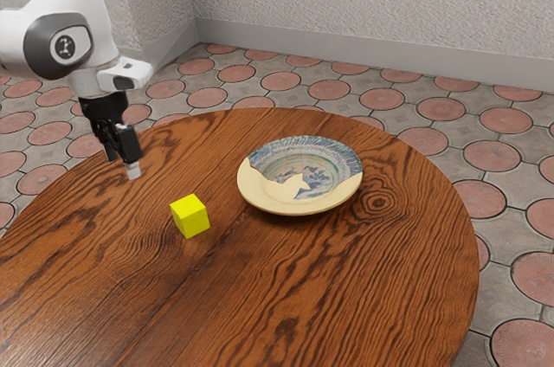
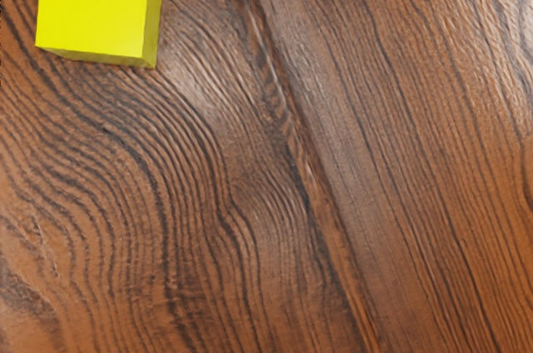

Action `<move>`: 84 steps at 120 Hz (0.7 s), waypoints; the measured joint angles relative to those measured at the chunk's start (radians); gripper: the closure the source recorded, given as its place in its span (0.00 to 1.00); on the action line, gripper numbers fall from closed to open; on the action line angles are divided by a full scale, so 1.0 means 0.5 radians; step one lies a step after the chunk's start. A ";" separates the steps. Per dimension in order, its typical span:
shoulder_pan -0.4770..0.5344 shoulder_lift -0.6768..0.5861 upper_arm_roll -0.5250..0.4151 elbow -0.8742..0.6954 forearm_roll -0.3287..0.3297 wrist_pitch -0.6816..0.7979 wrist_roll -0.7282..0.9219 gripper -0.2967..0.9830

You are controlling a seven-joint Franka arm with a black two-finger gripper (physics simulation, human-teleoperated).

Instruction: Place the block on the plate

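My gripper hangs above the table in the exterior view, its fingers apart with nothing seen between them. The yellow block sits on the wood, lower and further to the exterior view's right than the gripper, and not touching it. In the wrist view the same block stands on the bare tabletop. The round plate, cream with a blue patterned part, lies beyond the block toward the exterior view's right, with a strip of wood between the two.
The round wooden table carries both block and plate; its curved edge passes behind the plate. Around it is a floor of reddish round tiles, with pale textured walls at the back.
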 joint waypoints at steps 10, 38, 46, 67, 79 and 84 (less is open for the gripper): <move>-0.004 0.000 0.068 -0.031 0.003 0.081 0.114 0.23; 0.000 0.117 0.243 -0.052 0.032 0.307 0.402 0.23; 0.002 0.159 0.288 -0.056 0.034 0.365 0.472 0.23; 0.002 0.219 0.362 -0.057 0.034 0.467 0.624 0.23; 0.005 0.270 0.396 -0.048 0.032 0.506 0.689 0.23; 0.003 0.288 0.412 -0.042 0.031 0.518 0.707 0.23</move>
